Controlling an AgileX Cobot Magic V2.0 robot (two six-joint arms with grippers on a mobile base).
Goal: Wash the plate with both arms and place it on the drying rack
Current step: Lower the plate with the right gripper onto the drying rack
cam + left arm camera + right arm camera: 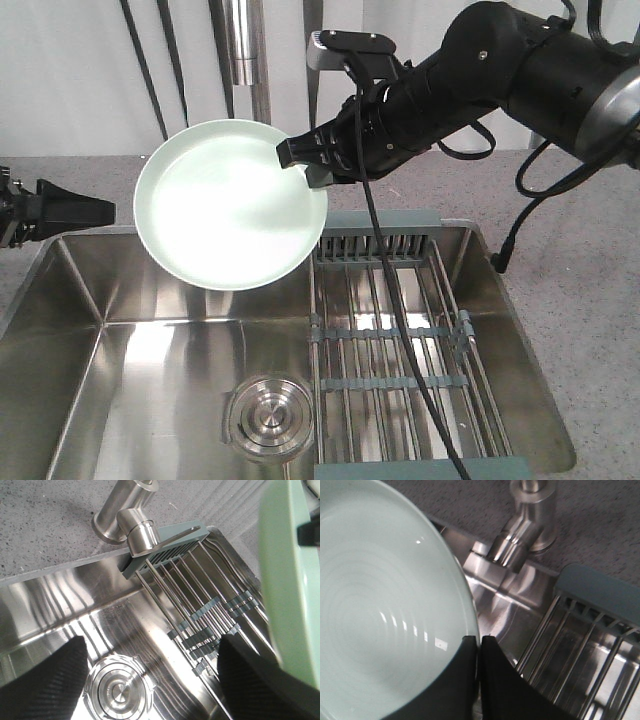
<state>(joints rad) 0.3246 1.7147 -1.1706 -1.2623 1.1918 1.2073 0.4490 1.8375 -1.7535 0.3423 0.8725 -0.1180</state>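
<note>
While right gripper [303, 158] clamps plate [220, 205] over sink [80, 330], left gripper [152, 647] jaws gape empty; likely next: lower onto drying rack [440, 332].

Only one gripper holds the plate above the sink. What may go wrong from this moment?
The right gripper pinches the plate only at its rim, so the plate may slip and drop into the steel sink. The faucet stands near the plate's edge; a swing might strike it. The black cable hangs across the drying rack and could snag there.
</note>
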